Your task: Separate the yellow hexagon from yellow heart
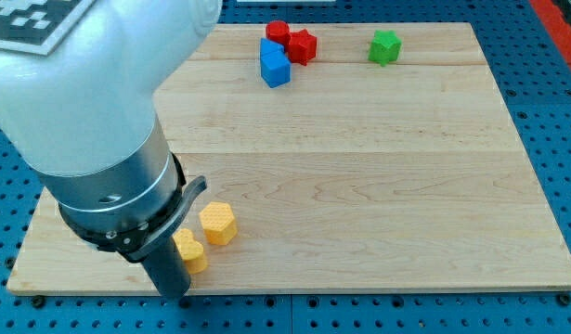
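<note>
The yellow hexagon [217, 223] lies near the board's bottom left. The yellow heart [190, 250] lies just below and to its left, nearly touching it and partly hidden by the arm. My dark rod comes down over the heart's left side, and my tip [174, 293] is at the board's bottom edge, just below and left of the heart.
At the view's top, a blue block [275, 64] touches a red block [279, 33] and a red star-like block [303, 45]. A green block [384, 46] stands alone to their right. The wooden board [378, 186] rests on a blue pegboard. The arm's large body covers the view's left.
</note>
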Robot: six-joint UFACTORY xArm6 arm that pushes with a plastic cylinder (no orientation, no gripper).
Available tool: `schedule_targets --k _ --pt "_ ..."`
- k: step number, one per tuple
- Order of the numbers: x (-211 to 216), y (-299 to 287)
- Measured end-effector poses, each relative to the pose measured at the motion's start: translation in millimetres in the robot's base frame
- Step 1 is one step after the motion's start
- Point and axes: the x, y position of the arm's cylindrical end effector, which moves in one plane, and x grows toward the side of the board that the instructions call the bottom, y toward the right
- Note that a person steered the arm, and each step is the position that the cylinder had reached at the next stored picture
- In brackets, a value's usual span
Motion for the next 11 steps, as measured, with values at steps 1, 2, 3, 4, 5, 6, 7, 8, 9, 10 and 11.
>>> schedule_targets --k 1,2,3,4,5,6,7,8,9,10,11 --pt "-5 4" --pt "-60 10" --pt "-111 31" --pt "-131 48" --pt "-135 64" --pt "-114 36" --pt "-124 124" --pt "-137 171" --pt "-209 155" --pt "-275 125" --pt "-274 149"
